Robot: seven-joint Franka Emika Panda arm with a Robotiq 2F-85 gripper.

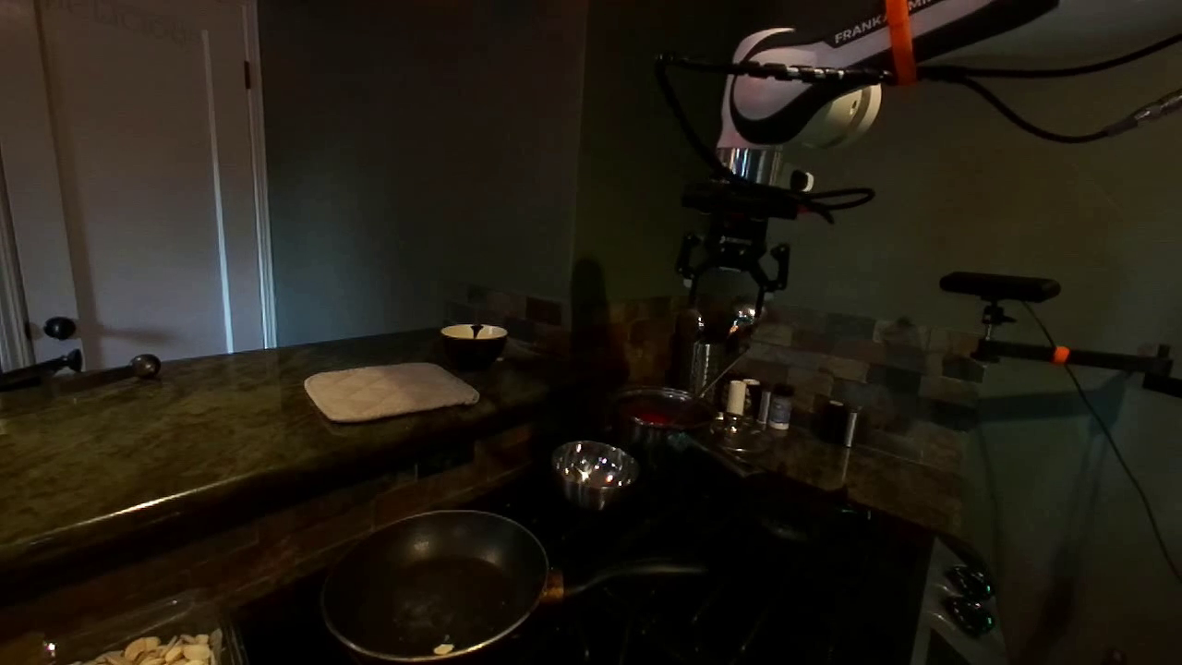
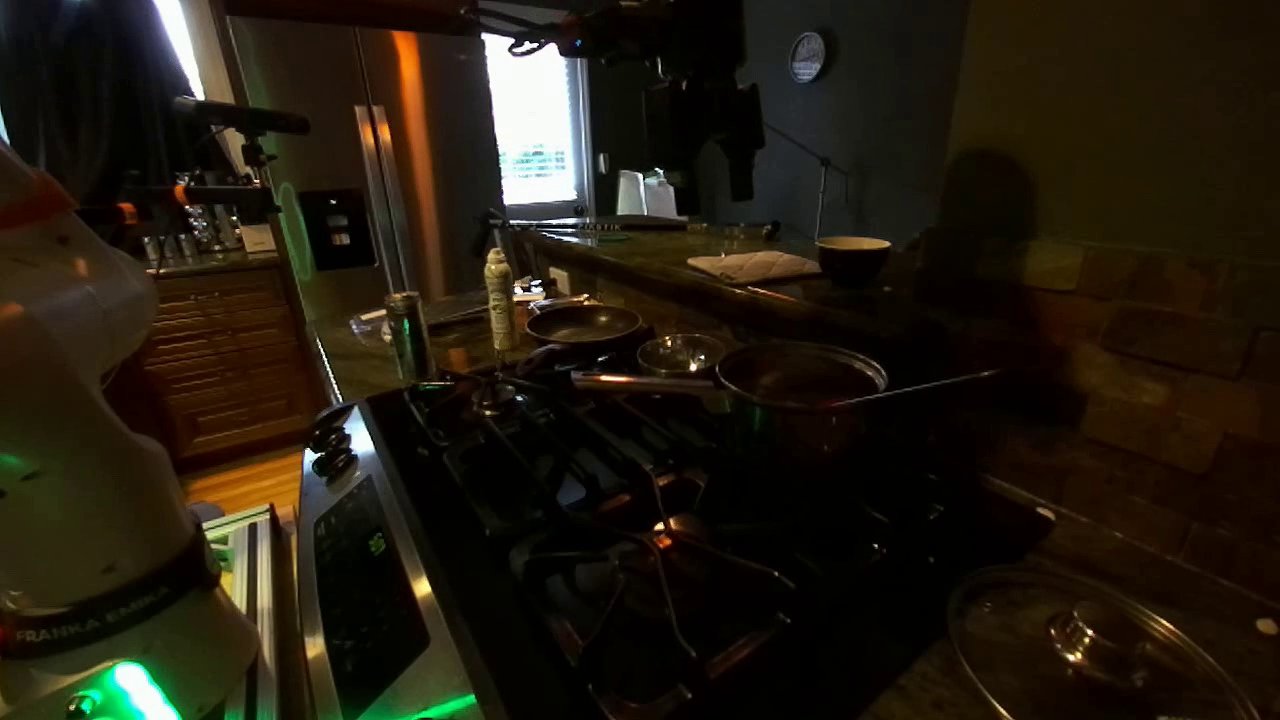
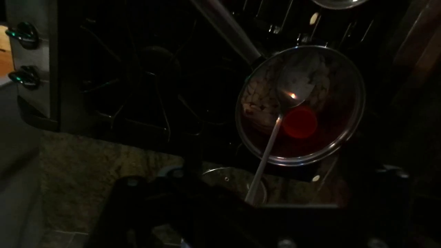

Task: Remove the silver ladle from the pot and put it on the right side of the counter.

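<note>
Exterior view: jaws spread wide, clear of the silver ladle.

White arm, orange band, black gripper

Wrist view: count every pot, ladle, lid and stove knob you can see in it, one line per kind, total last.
Pot: 1
Silver ladle: 1
Glass lid, partly hidden: 1
Stove knobs: 2
Total: 5
</note>
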